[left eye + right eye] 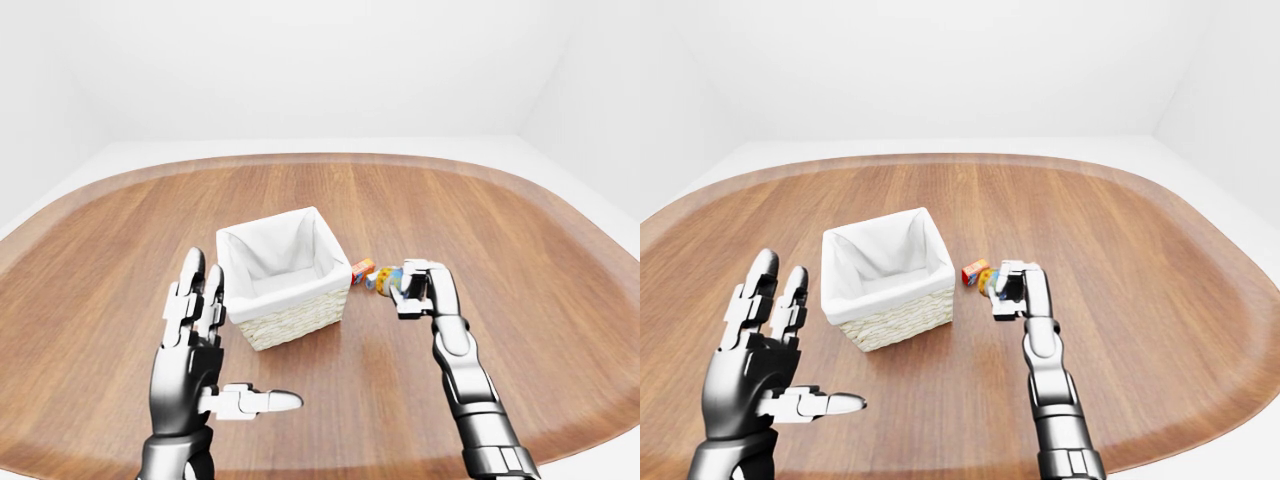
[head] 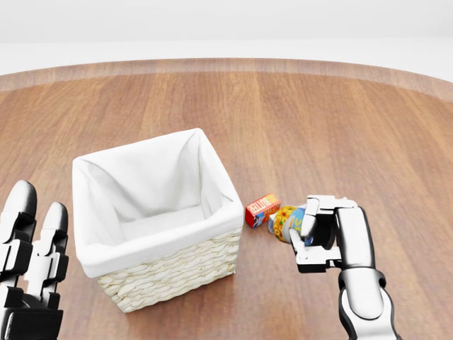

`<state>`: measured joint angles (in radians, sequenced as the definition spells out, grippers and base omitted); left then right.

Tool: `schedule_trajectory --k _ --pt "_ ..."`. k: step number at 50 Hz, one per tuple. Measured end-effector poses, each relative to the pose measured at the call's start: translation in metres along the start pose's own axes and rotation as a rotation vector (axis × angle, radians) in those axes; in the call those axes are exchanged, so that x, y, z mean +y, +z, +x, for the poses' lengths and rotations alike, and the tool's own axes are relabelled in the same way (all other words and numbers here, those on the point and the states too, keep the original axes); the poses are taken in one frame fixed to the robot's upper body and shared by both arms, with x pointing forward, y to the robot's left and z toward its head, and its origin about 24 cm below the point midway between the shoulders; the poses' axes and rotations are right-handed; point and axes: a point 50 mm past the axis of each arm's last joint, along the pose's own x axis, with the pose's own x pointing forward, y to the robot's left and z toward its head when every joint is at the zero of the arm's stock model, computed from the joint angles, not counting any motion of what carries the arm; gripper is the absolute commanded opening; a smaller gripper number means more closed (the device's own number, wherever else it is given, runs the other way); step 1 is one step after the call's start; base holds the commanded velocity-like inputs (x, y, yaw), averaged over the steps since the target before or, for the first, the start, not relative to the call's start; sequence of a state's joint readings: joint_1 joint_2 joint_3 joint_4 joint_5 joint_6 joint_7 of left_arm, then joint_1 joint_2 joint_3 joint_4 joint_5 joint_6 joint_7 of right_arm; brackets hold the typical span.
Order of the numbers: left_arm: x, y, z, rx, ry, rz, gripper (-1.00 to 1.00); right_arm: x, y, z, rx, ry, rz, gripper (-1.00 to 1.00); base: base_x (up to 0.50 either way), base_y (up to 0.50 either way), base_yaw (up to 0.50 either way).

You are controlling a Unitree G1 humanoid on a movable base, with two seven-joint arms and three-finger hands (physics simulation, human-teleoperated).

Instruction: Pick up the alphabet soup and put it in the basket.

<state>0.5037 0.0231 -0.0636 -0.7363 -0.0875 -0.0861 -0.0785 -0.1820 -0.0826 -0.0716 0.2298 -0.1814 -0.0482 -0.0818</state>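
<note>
- The right hand is closed round the alphabet soup, its fingers wrapped over the can; in the head view the can's yellow and blue label pokes out at the hand's 10 o'clock side; whether it is off the counter I cannot tell for certain, though it seems carried.
- The basket, white-lined and with nothing visible inside, stands at 9 o'clock from the can, near but apart from it; a small red box lies between them, just beside the basket's near corner.
- The left hand is open, fingers spread and upright, thumb out sideways, at 7 o'clock of the basket in the left-eye view; it holds nothing.
- Judging by this, the pick-up is done or nearly so; what is left is to raise the can above the rim, bring it across toward 9 o'clock over the liner, and let go; the red box and the rim corner are what it might clip.
</note>
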Motion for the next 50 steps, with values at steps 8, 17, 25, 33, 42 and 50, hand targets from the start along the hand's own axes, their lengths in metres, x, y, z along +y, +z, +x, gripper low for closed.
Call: schedule_trajectory --k 8,17,25,33,42,50 --pt "0.001 0.001 0.0 -0.002 0.001 -0.002 1.0 -0.005 0.017 0.0 -0.048 -0.011 -0.024 -1.0 0.0 0.0 0.0" --pt "0.002 0.002 -0.001 -0.004 0.001 -0.005 1.0 -0.01 0.031 0.001 -0.078 -0.024 -0.038 -1.0 0.0 0.0 0.0" --pt "0.002 0.004 -0.003 -0.008 0.002 -0.007 1.0 -0.011 0.045 0.002 -0.113 -0.03 -0.044 -1.0 0.0 0.0 0.0" --pt "0.002 0.005 -0.004 -0.01 0.001 -0.008 1.0 -0.011 0.07 0.005 -0.21 -0.035 -0.044 -1.0 0.0 0.0 0.0" --pt "0.003 0.007 -0.006 -0.012 0.001 -0.01 1.0 -0.009 0.097 0.005 -0.32 -0.033 -0.046 -1.0 0.0 0.0 0.0" --pt "0.003 0.01 -0.008 -0.013 0.001 -0.012 1.0 -0.005 0.115 0.003 -0.392 -0.027 -0.051 -1.0 0.0 0.0 0.0"
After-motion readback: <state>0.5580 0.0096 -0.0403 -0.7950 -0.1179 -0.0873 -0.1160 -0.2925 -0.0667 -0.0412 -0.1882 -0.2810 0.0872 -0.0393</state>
